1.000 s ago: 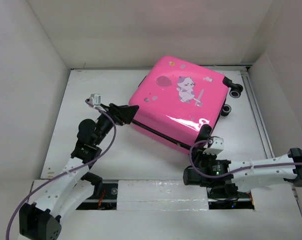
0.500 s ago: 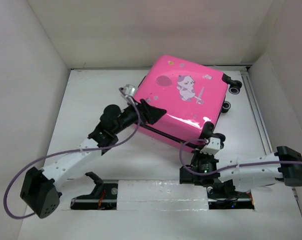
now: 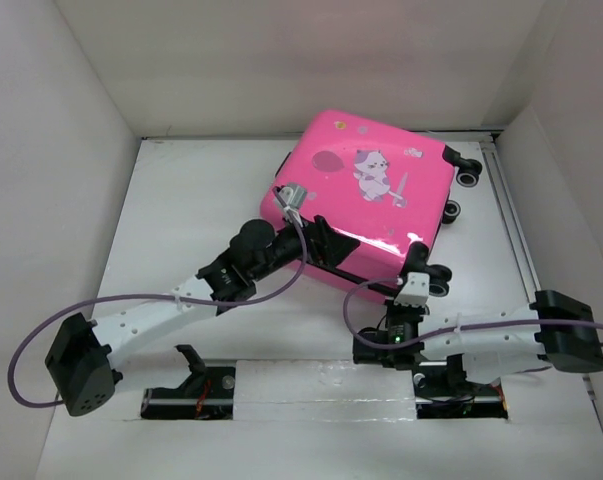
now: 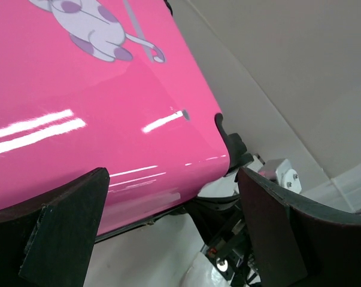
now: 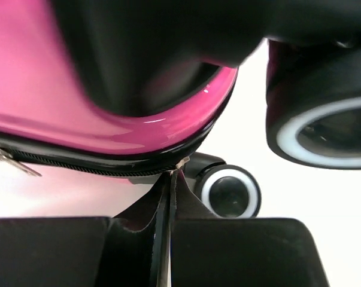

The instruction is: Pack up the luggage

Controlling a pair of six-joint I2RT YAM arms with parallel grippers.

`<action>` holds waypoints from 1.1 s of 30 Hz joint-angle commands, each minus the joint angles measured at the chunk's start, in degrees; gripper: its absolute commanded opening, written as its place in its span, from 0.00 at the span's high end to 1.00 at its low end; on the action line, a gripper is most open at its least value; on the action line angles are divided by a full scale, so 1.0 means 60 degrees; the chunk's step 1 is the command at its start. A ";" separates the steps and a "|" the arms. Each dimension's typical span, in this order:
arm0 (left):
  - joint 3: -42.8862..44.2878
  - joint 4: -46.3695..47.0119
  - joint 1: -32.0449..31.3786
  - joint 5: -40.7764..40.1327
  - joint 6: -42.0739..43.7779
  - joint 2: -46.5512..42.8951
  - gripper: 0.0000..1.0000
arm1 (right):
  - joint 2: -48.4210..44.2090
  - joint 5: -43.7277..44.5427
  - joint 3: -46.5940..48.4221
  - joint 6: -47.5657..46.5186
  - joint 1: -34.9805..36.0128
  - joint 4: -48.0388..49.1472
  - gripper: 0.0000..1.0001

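The luggage [image 3: 371, 195] is a hot-pink hard-shell suitcase with cartoon stickers, lying closed and flat at the back right of the table. My left gripper [image 3: 324, 240] is open over its near edge; in the left wrist view [image 4: 171, 179] the pink shell [image 4: 108, 89] lies between the spread fingers [image 4: 60, 227]. My right gripper [image 3: 413, 264] is at the near right corner. In the right wrist view [image 5: 171, 177] it is shut on a small zipper pull [image 5: 180, 162] on the black zipper line of the shell [image 5: 42, 101].
Black wheels [image 3: 469, 178] stick out at the suitcase's right side, and two show close in the right wrist view [image 5: 228, 192]. White walls enclose the table [image 3: 181, 200]. A second zipper pull [image 5: 9, 158] hangs at the left.
My left arm has reached right along the suitcase's near edge, from its left corner to the middle. The suitcase has shifted slightly. My right arm's base end has swung left, its gripper staying at the corner.
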 commanded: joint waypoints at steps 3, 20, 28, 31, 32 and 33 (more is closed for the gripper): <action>-0.0210 0.0031 -0.0263 -0.0781 0.0314 -0.0008 0.16 | 0.0515 0.0554 0.0802 -0.3650 0.0460 0.3659 1.00; 0.0127 0.0485 0.0294 -0.0447 0.0402 0.1370 0.16 | 0.0034 -0.0013 0.0939 -0.9627 0.2313 0.9777 1.00; 0.0038 0.1070 0.0294 0.0666 -0.0373 0.1750 0.18 | -0.0920 -0.1935 -0.0690 -1.2721 0.0521 1.4713 1.00; -0.0050 0.1508 0.0381 0.1061 -0.0652 0.2188 0.18 | -0.0205 -0.2665 0.0024 -1.3338 0.0521 1.4964 1.00; -0.0050 0.1511 0.0382 0.1179 -0.0784 0.2292 0.18 | 0.0044 -0.2828 0.0202 -1.3339 0.0521 1.4965 1.00; -0.0050 0.1656 0.0382 0.1267 -0.0785 0.2380 0.18 | 0.0554 -0.2917 0.0349 -1.3455 0.0521 1.4965 1.00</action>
